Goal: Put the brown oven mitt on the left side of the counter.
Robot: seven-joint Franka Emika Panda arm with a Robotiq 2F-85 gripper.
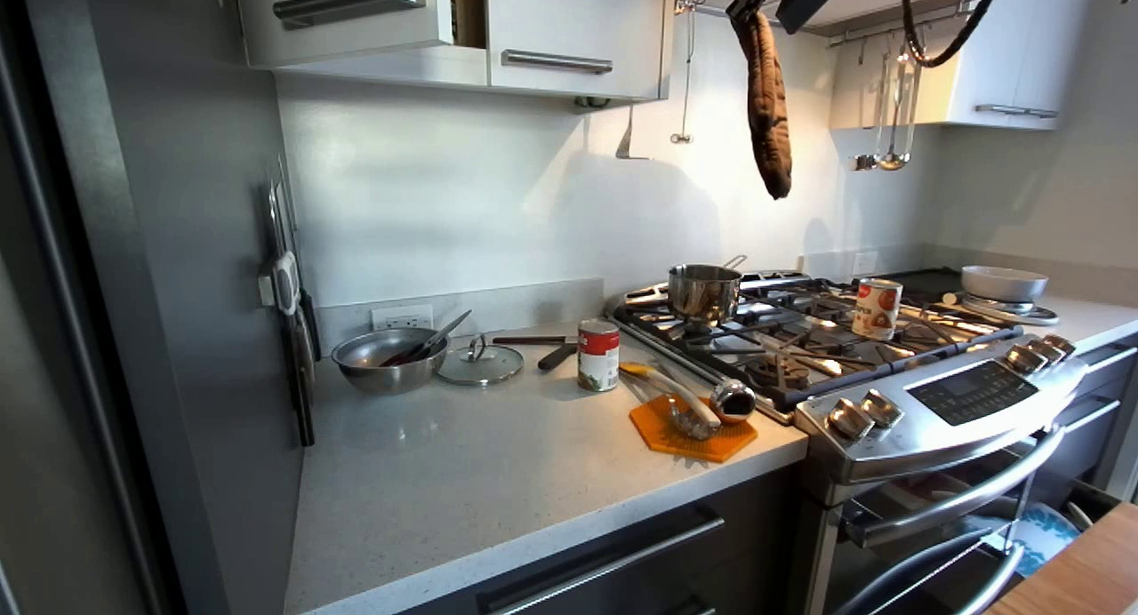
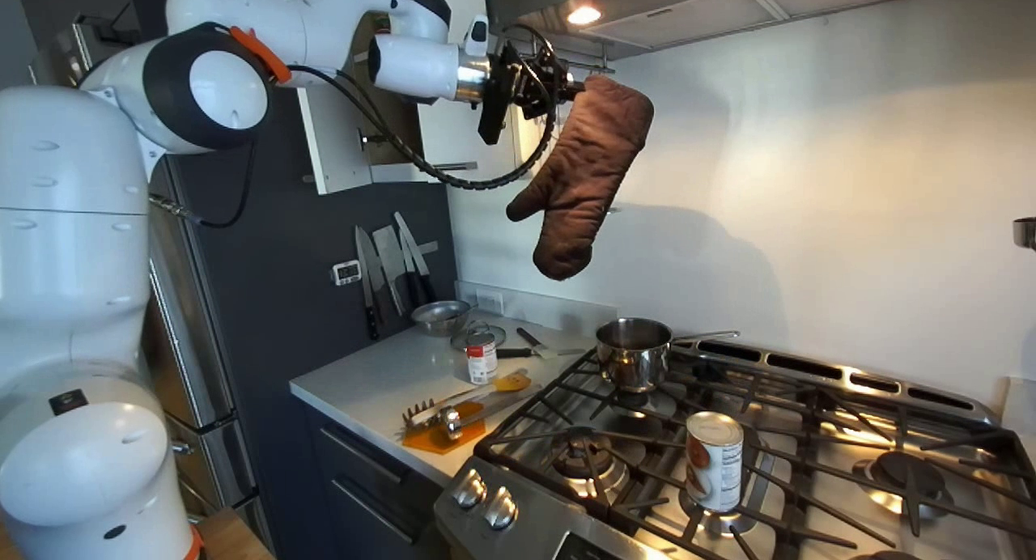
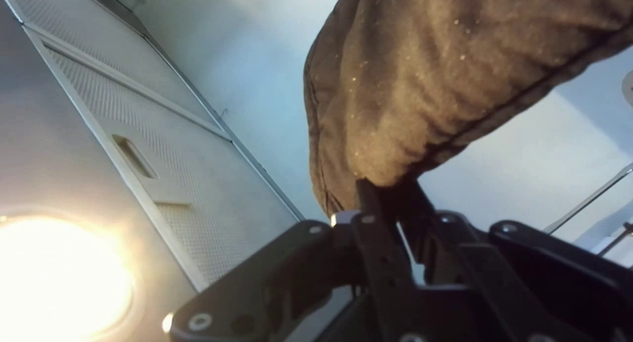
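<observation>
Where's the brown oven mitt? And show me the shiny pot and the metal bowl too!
Brown oven mitt [image 2: 591,167]: in an exterior view, middle of its body.
Shiny pot [image 2: 634,367]: in an exterior view, its outer wall.
Metal bowl [image 1: 384,379]: in an exterior view, its outer wall.

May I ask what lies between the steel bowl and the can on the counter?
A glass lid, seen in both exterior views; in an exterior view, two dark handles show there too.

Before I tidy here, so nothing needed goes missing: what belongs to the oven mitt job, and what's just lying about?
Job:
brown oven mitt, held by the end effector
counter

Lying about:
metal bowl
glass lid
red-labelled can
orange mat
saucepan and second can on the stove
</observation>
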